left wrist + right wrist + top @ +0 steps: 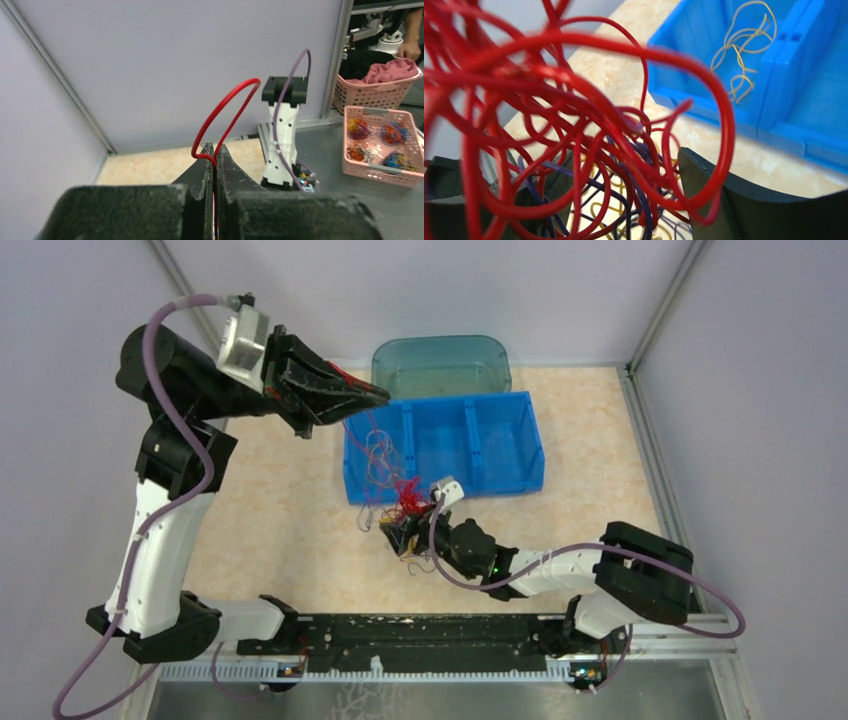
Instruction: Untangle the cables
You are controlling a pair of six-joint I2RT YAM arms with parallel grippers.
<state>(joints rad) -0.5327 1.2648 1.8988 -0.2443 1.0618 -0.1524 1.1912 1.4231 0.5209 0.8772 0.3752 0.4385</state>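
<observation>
The cables form a clump of red, yellow and dark purple strands (405,508) above the table in front of the blue bin. My right gripper (400,532) is low above the table and partly open around the clump. In the right wrist view the red loops (574,125) fill the space between its fingers (724,200). My left gripper (368,395) is raised high at the back left and shut on a red cable (225,107). That cable loops up from its tips (215,147). Thin strands (378,452) hang from the left gripper down to the clump.
A blue divided bin (465,400) stands behind the clump, and a loose yellow cable (741,55) lies in one of its compartments. A teal see-through tub (440,360) stands behind the bin. Pink baskets (380,145) with other cable clumps sit outside the cell.
</observation>
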